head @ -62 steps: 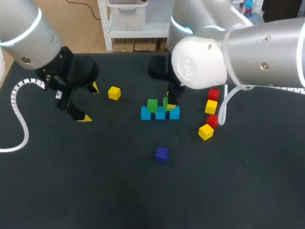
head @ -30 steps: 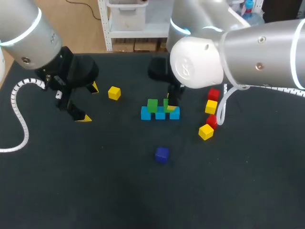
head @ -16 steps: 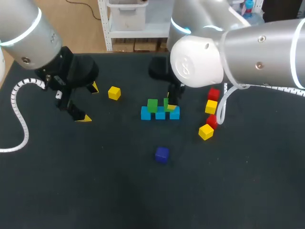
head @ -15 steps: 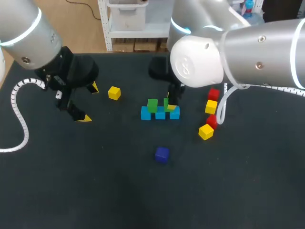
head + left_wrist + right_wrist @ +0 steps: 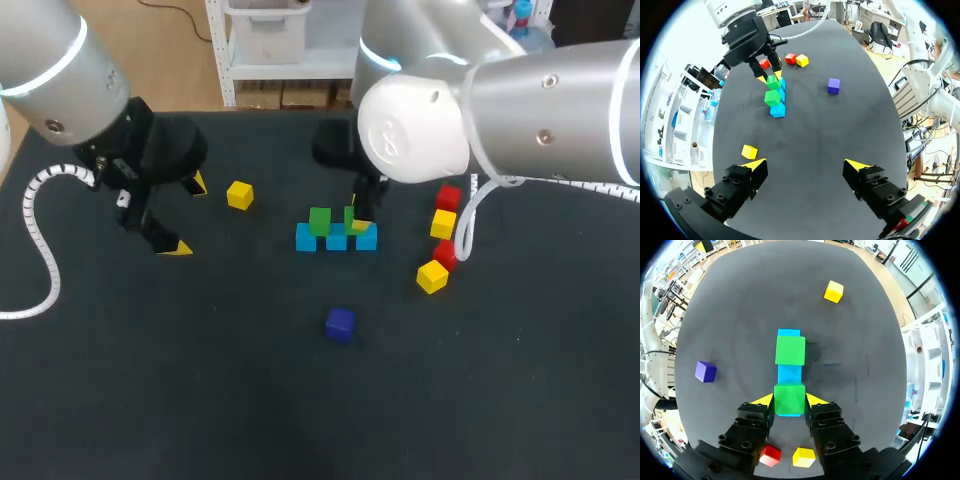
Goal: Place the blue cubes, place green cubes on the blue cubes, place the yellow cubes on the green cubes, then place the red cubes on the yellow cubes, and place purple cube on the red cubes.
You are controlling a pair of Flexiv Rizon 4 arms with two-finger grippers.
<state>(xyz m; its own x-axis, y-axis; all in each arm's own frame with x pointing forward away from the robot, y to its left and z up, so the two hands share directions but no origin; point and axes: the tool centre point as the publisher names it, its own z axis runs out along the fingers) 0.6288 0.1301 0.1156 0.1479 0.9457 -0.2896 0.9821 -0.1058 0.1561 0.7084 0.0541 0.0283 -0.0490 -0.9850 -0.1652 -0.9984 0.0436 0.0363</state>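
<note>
Three blue cubes [image 5: 336,240] sit in a closely spaced row near the middle of the dark bench [image 5: 300,400]. A green cube [image 5: 789,396] rests on the row's right end, and the right jaws are closed on its two sides, one yellow tip [image 5: 763,400] against each face. The other green cube [image 5: 790,350] sits free further along the row, over the gap between two blue ones.

The right wrist view shows this grip plainly. In the head view the right arm [image 5: 520,100] covers most of it.

The left jaws hang wide apart with nothing between them, well to the left of the stack. A lone yellow cube [image 5: 239,195] lies near their tip [image 5: 198,183].

The purple cube [image 5: 340,323] lies alone on the near side of the row. Right of the row, two red cubes [image 5: 448,198] and two yellow cubes [image 5: 432,275] alternate in a loose line. The head view shows all four of these. The left wrist view shows only three of them, beyond the stack, and the right wrist view shows just one red and one yellow beneath its jaws.
</note>
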